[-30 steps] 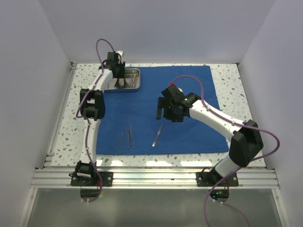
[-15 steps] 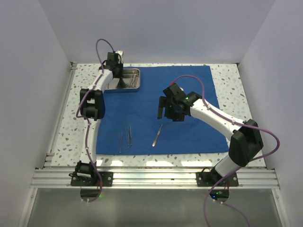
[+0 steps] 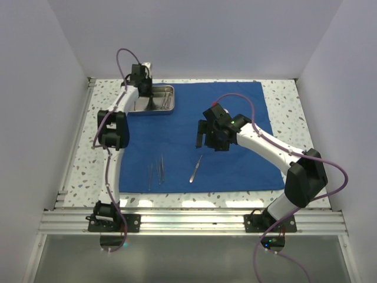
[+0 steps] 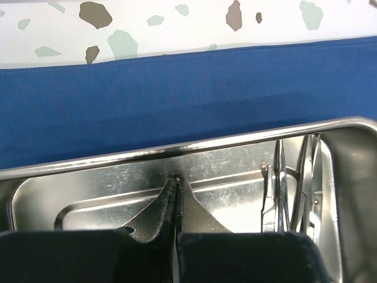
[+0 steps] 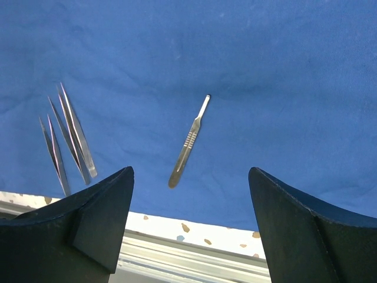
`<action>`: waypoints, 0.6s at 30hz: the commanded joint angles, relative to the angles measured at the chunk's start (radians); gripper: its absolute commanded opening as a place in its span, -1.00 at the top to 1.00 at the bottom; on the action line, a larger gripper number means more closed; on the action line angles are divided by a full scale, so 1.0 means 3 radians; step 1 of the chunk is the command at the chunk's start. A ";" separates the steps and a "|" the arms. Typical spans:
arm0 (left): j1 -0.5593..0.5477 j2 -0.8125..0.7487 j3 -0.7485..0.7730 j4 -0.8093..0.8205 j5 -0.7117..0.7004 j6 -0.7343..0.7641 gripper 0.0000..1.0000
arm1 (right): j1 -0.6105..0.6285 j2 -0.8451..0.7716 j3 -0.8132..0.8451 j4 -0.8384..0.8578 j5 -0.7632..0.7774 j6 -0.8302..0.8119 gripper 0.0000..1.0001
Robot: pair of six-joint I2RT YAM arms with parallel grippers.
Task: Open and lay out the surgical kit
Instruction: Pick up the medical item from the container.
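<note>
Left wrist view shows the left fingers (image 4: 158, 213) pressed together inside the steel tray (image 4: 177, 147), beside the instruments (image 4: 281, 194) lying in it. Whether they pinch anything I cannot tell. The blue cloth (image 3: 177, 130) lies flat on the tabletop (image 3: 283, 94). Nearer than the tray lie tweezers (image 3: 159, 168) and a slim handle (image 3: 195, 168), and the right fingers (image 5: 88, 224) hang wide apart, empty. Unloading seems underway, and the next move probably calls for lifting out a tray instrument.

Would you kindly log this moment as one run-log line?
cloth flat | tray far-left, instruments inside | left gripper shut in tray | right gripper open over cloth | scalpel handle, tweezers on cloth
</note>
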 commanded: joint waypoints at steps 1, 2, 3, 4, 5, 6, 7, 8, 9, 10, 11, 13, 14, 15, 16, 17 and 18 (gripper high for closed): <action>0.0126 -0.0365 -0.0049 0.0047 0.0213 -0.0241 1.00 | -0.0014 -0.0057 0.0081 0.0061 -0.0031 -0.0055 -0.65; 0.0142 -0.0436 -0.0075 0.0093 0.0219 -0.0261 1.00 | -0.0014 -0.0047 0.0086 0.0067 -0.0041 -0.0055 -0.64; 0.0167 -0.0472 -0.0110 0.0113 0.0219 -0.0287 1.00 | -0.0014 -0.0042 0.0101 0.0072 -0.0041 -0.0060 -0.64; 0.0177 -0.0498 -0.0111 0.0124 0.0224 -0.0307 1.00 | -0.0014 -0.0042 0.0117 0.0077 -0.0046 -0.0055 -0.64; 0.0188 -0.0528 -0.0106 0.0134 0.0234 -0.0313 1.00 | -0.0014 -0.0047 0.0117 0.0087 -0.0052 -0.0055 -0.64; 0.0208 -0.0544 -0.0090 0.0139 0.0239 -0.0338 1.00 | -0.0014 -0.0052 0.0112 0.0102 -0.0057 -0.0055 -0.64; 0.0218 -0.0559 -0.0085 0.0149 0.0259 -0.0353 1.00 | -0.0009 -0.0072 0.0102 0.0128 -0.0057 -0.0055 -0.64; 0.0244 -0.0580 -0.0080 0.0149 0.0275 -0.0379 1.00 | -0.0014 -0.0077 0.0091 0.0138 -0.0057 -0.0055 -0.64; 0.0254 -0.0590 -0.0065 0.0154 0.0290 -0.0399 1.00 | -0.0014 -0.0082 0.0091 0.0148 -0.0057 -0.0055 -0.64; 0.0264 -0.0605 -0.0065 0.0155 0.0326 -0.0410 1.00 | -0.0014 -0.0088 0.0081 0.0189 -0.0067 -0.0060 -0.64; 0.0285 -0.0641 -0.0070 0.0170 0.0331 -0.0425 1.00 | -0.0009 -0.0088 0.0086 0.0204 -0.0067 -0.0075 -0.64; 0.0300 -0.0687 -0.0105 0.0205 0.0417 -0.0466 1.00 | -0.0014 -0.0083 0.0107 0.0271 -0.0092 -0.0106 -0.64; 0.0315 -0.0733 -0.0106 0.0226 0.0459 -0.0512 1.00 | -0.0014 -0.0072 0.0122 0.0312 -0.0138 -0.0157 -0.64; 0.0326 -0.0748 -0.0111 0.0226 0.0484 -0.0537 1.00 | -0.0014 -0.0062 0.0173 0.0398 -0.0164 -0.0178 -0.64; 0.0326 -0.0769 -0.0116 0.0226 0.0535 -0.0558 1.00 | -0.0014 -0.0042 0.0214 0.0444 -0.0194 -0.0213 -0.64; 0.0331 -0.0820 -0.0116 0.0226 0.0576 -0.0609 1.00 | -0.0019 -0.0006 0.0265 0.0501 -0.0240 -0.0279 -0.65; 0.0336 -0.0851 -0.0146 0.0226 0.0607 -0.0640 1.00 | -0.0019 0.0035 0.0387 0.0613 -0.0271 -0.0315 -0.66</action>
